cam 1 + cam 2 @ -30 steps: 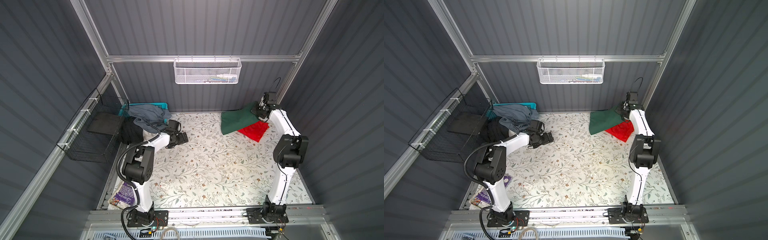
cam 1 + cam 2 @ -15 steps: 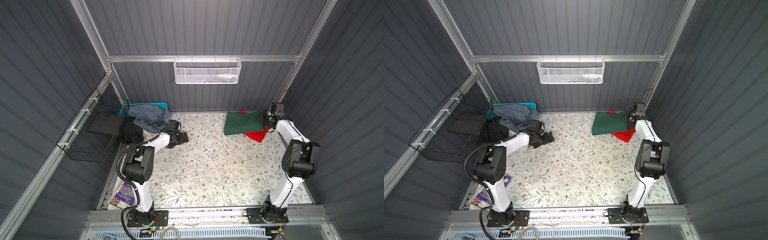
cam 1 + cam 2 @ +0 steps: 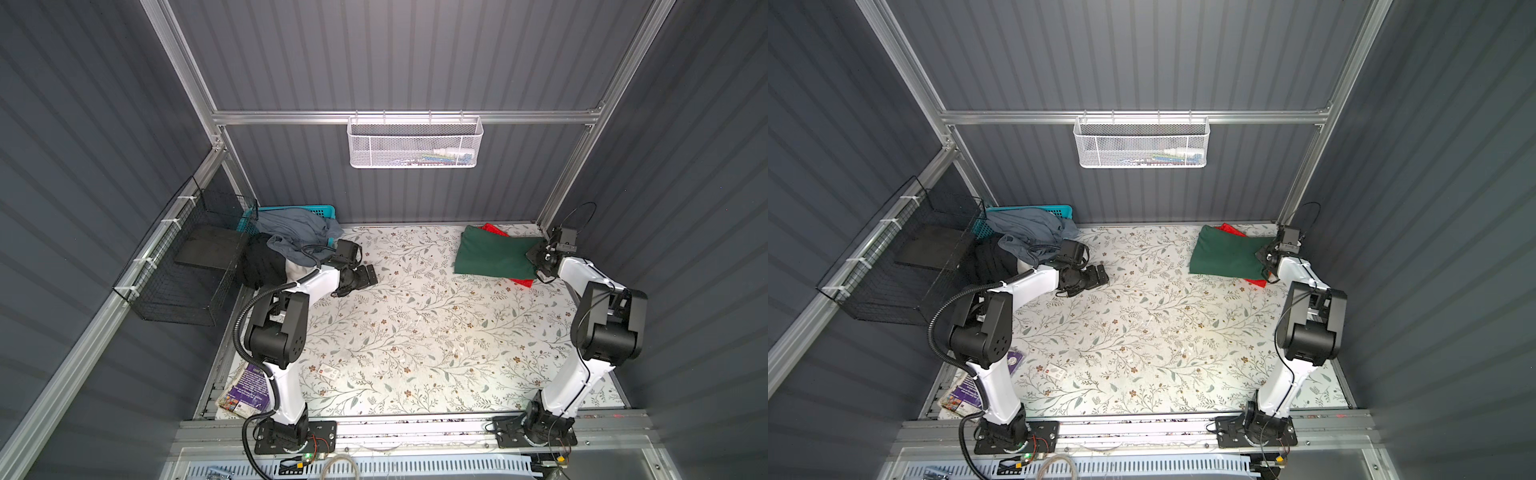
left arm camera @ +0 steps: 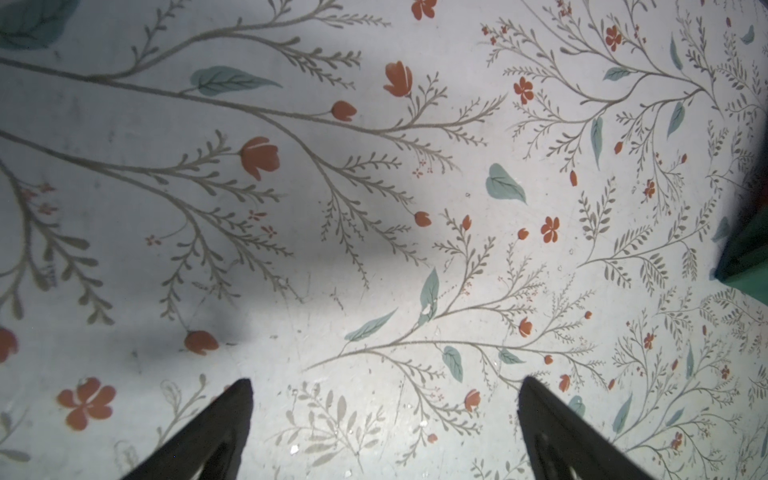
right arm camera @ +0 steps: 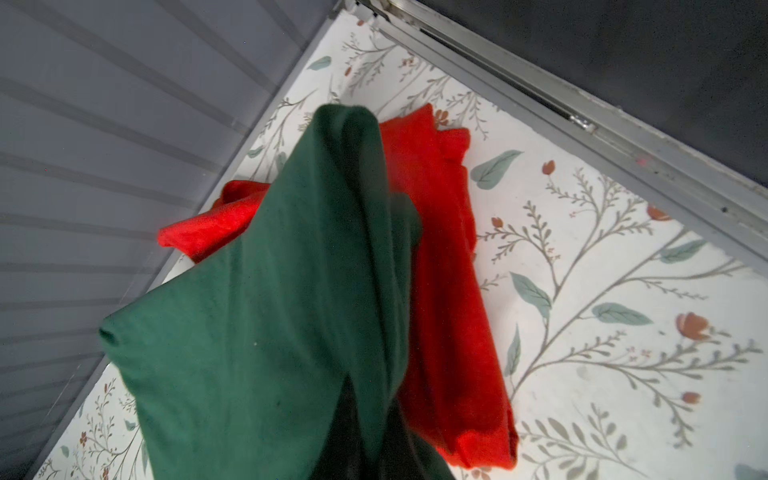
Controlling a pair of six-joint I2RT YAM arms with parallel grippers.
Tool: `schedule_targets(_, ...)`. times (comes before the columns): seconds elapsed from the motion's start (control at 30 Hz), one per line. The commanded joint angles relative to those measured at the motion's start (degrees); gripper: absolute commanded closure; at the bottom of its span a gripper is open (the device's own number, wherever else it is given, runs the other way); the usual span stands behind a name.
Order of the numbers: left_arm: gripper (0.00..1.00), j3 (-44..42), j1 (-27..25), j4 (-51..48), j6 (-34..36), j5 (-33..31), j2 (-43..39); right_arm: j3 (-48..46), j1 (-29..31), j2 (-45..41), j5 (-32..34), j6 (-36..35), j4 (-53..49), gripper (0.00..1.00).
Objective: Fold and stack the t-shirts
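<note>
In both top views the folded dark green t-shirt (image 3: 492, 255) (image 3: 1225, 257) lies at the table's back right, on top of the red t-shirt (image 3: 523, 282) (image 3: 1256, 283). Only the red one's corners show. My right gripper (image 3: 537, 257) (image 3: 1265, 256) is shut on the green shirt's right edge. In the right wrist view green cloth (image 5: 266, 332) rises out of that gripper (image 5: 371, 388), with the red shirt (image 5: 449, 291) rumpled beside it. My left gripper (image 3: 365, 276) (image 3: 1098, 276) (image 4: 384, 380) hangs open over bare table at the back left, holding nothing.
A teal basket (image 3: 320, 208) with grey-blue clothes (image 3: 295, 228) and a black garment (image 3: 264, 264) sits at the back left. A black wire basket (image 3: 187, 270) hangs on the left wall, a white mesh basket (image 3: 415, 143) on the back wall. A small card (image 3: 328, 370) lies near the front.
My right gripper has moved from the back wall toward the front, pulling the green shirt over the red one, which now shows far less. The left arm is still.
</note>
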Motion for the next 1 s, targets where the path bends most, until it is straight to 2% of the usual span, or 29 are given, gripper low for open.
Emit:
schedule_targets(0.0,0.00,0.1,0.4,-0.8,0.9,0.4,-0.2,-1.5,-1.6,-0.9,-0.1,1.8,2.1,0.91)
schedule_targets(0.07,0.00,0.4,0.5,-1.3,1.2,0.1,-0.3,-1.6,-1.7,-1.0,0.6,1.4,0.9,0.83)
schedule_targets(0.1,0.00,0.6,0.4,-1.4,1.3,0.0,-0.4,-1.0,-1.7,-0.8,1.9,1.4,-0.9,0.74)
schedule_targets(0.23,0.00,1.5,0.4,-1.6,1.7,-0.8,-0.6,1.2,-3.1,1.6,1.8,1.8,-5.6,0.75)
schedule_targets(0.27,0.00,1.7,0.4,-1.7,1.9,-1.0,-0.7,1.8,-3.5,2.1,1.3,1.8,-6.4,0.71)
schedule_targets(0.3,0.00,2.1,0.4,-1.9,2.2,-1.3,-0.7,2.1,-3.8,2.6,0.7,1.7,-7.0,0.61)
schedule_targets(0.37,0.00,3.1,0.4,-2.9,2.7,-1.8,-0.8,2.5,-4.2,2.8,0.3,1.0,-7.7,0.57)
schedule_targets(0.47,0.00,3.6,0.4,-3.8,3.7,-3.8,-1.9,2.4,-4.2,2.2,-0.1,-0.2,-8.2,0.40)
schedule_targets(0.6,0.00,2.3,0.4,-3.7,5.7,-9.6,-6.1,1.5,-4.2,-0.4,0.0,-1.8,-9.7,0.12)
schedule_targets(0.67,0.00,0.7,0.5,-2.7,6.6,-13.2,-9.3,0.2,-4.2,-3.1,1.1,-1.7,-10.7,0.03)
schedule_targets(0.73,0.00,-2.6,0.4,1.3,8.3,-15.8,-13.4,-4.0,-4.1,-7.0,1.1,-1.1,-8.6,0.01)
schedule_targets(0.83,0.00,-6.8,0.4,5.4,9.4,-22.9,-18.8,-10.8,-2.8,-13.8,0.5,-1.2,-4.3,0.01)
schedule_targets(0.97,0.00,-14.3,0.5,13.1,16.1,-31.8,-24.0,-21.3,1.3,-21.7,6.1,-4.6,2.7,0.01)
